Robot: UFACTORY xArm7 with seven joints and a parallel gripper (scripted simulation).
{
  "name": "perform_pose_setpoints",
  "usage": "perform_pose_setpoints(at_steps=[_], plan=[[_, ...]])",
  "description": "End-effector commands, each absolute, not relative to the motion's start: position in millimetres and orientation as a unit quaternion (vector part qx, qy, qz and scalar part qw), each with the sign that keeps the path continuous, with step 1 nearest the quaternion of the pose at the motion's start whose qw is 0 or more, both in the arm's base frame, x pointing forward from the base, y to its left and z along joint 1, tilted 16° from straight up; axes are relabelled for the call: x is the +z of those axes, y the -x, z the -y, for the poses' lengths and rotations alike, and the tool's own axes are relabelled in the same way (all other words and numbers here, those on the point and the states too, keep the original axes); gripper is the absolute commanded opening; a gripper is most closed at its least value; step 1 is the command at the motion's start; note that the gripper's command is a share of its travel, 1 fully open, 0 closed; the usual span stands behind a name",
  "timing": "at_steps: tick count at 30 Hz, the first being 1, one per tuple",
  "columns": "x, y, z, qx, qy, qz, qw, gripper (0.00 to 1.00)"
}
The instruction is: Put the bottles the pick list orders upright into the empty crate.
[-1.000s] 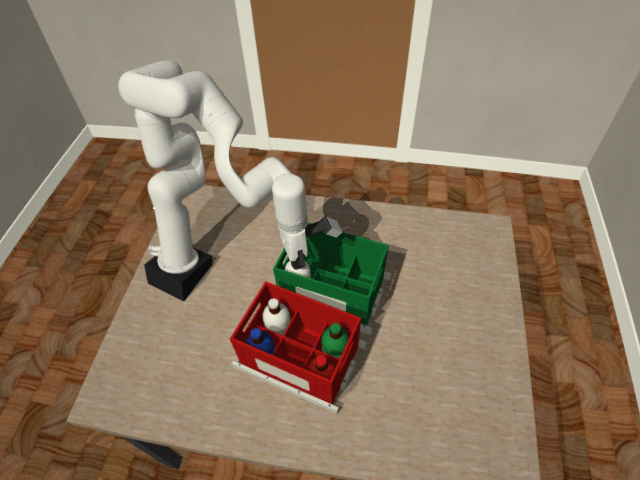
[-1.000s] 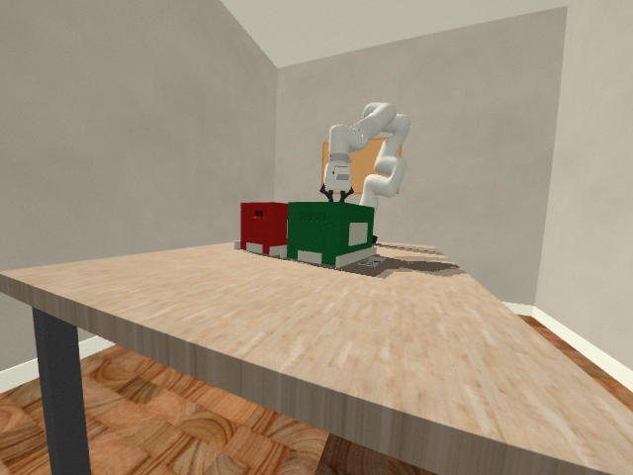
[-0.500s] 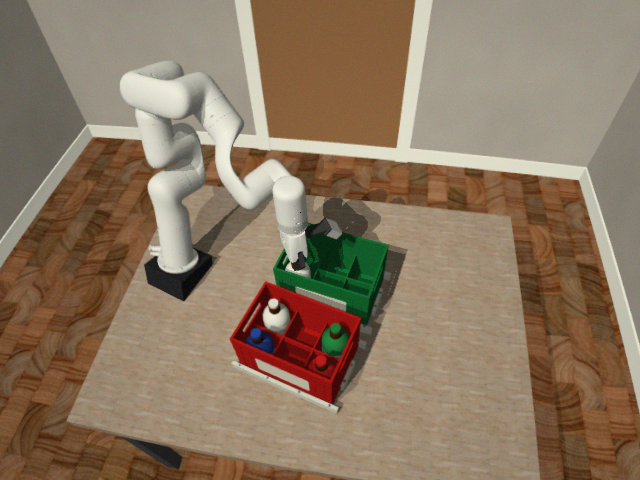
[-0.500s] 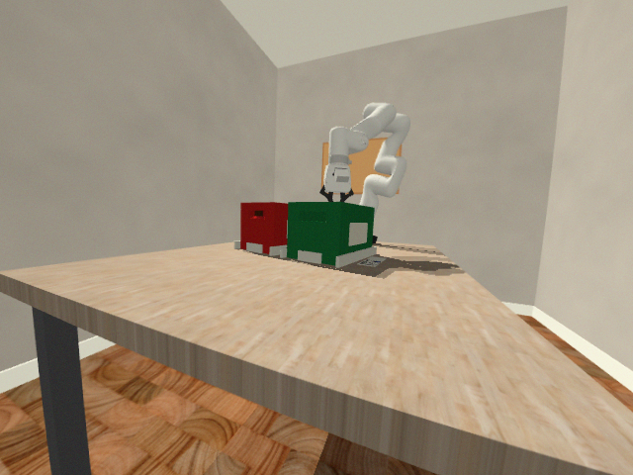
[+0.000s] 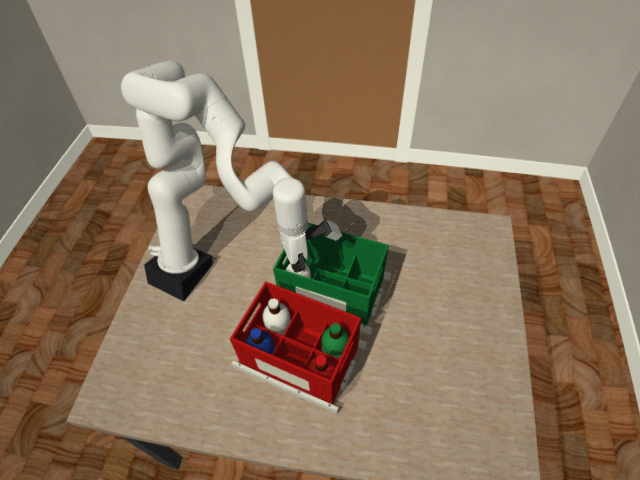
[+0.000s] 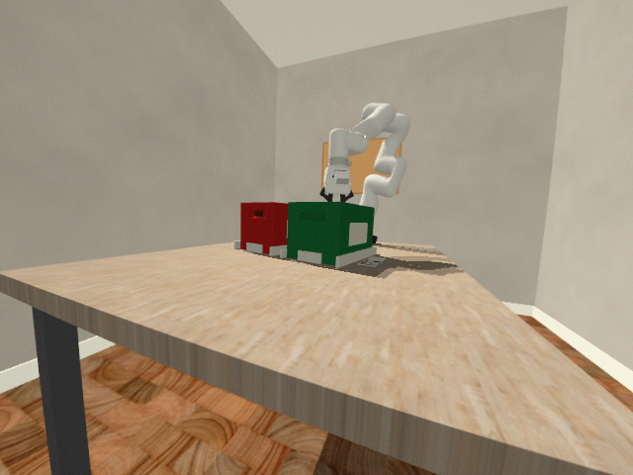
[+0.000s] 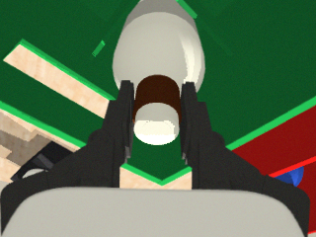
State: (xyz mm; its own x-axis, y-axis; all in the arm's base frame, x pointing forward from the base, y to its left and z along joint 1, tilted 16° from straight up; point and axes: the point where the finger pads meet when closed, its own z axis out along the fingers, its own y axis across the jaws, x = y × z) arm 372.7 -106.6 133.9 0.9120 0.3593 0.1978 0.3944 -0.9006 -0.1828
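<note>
Two crates stood on one desk [image 5: 444, 335] [image 6: 307, 307] [image 7: 64, 81]: a red crate [image 5: 321, 384] [image 6: 260, 233] [image 7: 257, 133] and a green crate [image 5: 356, 305] [image 6: 314, 235] [image 7: 237, 89] just beside it. Five bottles could be counted in the top view, four in the red crate and one in the green.

The four in the red crate stood upright in its corner compartments: one white bottle [image 5: 276, 317], one blue bottle [image 5: 260, 343] [image 7: 292, 177], one green bottle [image 5: 334, 341] and one red-capped bottle [image 5: 320, 363], of which little more than the cap showed. Two compartments lay between those pairs, one in each row.

One tool [image 5: 298, 262] [image 6: 337, 197] [image 7: 157, 98] was closed on the brown neck of the fifth, a white-capped bottle [image 5: 299, 273] [image 7: 158, 49]. Its two black fingers were at either side of that neck, below a single white cap. The bottle was inside the green crate, at the end nearer the arm's black base [image 5: 155, 276] [image 6: 374, 238] [image 7: 51, 155]; whether it touched the crate's bottom could not be told.

One pick list [image 6: 371, 262] lay on the desk beside the green crate, its lines too small to read.
</note>
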Motion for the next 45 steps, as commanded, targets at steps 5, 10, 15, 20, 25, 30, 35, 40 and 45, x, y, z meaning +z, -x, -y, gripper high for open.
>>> perform_pose_setpoints(at_steps=[5, 10, 15, 20, 25, 30, 35, 40, 45], plan=[[131.4, -374.3, 106.6, -0.082, 0.972, 0.194, 0.109, 0.00], [129.0, -374.6, 106.0, -0.082, 0.972, 0.194, 0.109, 0.00], [127.6, -374.8, 105.7, -0.082, 0.972, 0.194, 0.109, 0.00], [125.1, -375.1, 105.0, -0.082, 0.972, 0.194, 0.109, 0.00], [124.6, -375.2, 104.9, -0.082, 0.972, 0.194, 0.109, 0.00], [124.6, -375.2, 104.9, -0.082, 0.972, 0.194, 0.109, 0.00], [124.7, -375.2, 104.9, -0.082, 0.972, 0.194, 0.109, 0.00], [124.7, -375.2, 105.0, -0.082, 0.972, 0.194, 0.109, 0.00], [124.7, -375.2, 105.0, -0.082, 0.972, 0.194, 0.109, 0.00]])
